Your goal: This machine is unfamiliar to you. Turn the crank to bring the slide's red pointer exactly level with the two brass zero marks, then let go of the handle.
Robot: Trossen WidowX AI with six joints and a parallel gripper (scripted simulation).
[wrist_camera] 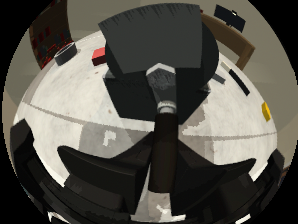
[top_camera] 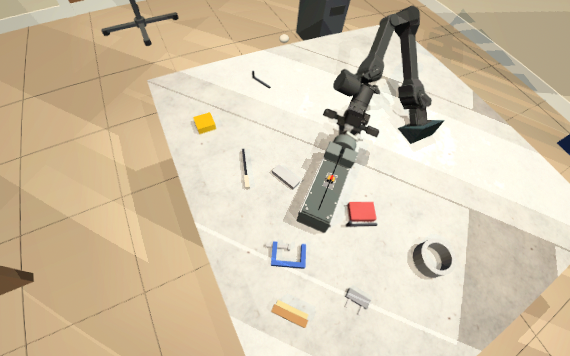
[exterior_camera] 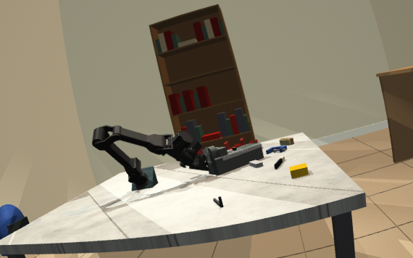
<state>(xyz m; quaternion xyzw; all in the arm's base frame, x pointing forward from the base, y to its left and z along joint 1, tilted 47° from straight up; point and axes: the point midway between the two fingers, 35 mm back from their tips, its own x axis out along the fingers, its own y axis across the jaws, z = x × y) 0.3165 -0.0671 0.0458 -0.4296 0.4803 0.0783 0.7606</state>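
The jaws [top_camera: 350, 133] [exterior_camera: 203, 163] are pinching the dark handle [wrist_camera: 164, 152], which joins the crank [wrist_camera: 162, 82] at the near end of the machine [top_camera: 325, 187] [exterior_camera: 236, 159]. The machine stands on the desk [top_camera: 394, 290] [exterior_camera: 180, 214], between a grey block [top_camera: 286, 177] [exterior_camera: 256, 164] and a red block [top_camera: 362, 211] [wrist_camera: 99, 56]. If the arm turns too wide, I think the handle could slip out; too large a turn may carry the pointer [top_camera: 331, 178] past the marks. Only the wrist view shows the grip clearly; only the top view shows the pointer on the slot, but too small for judging level.
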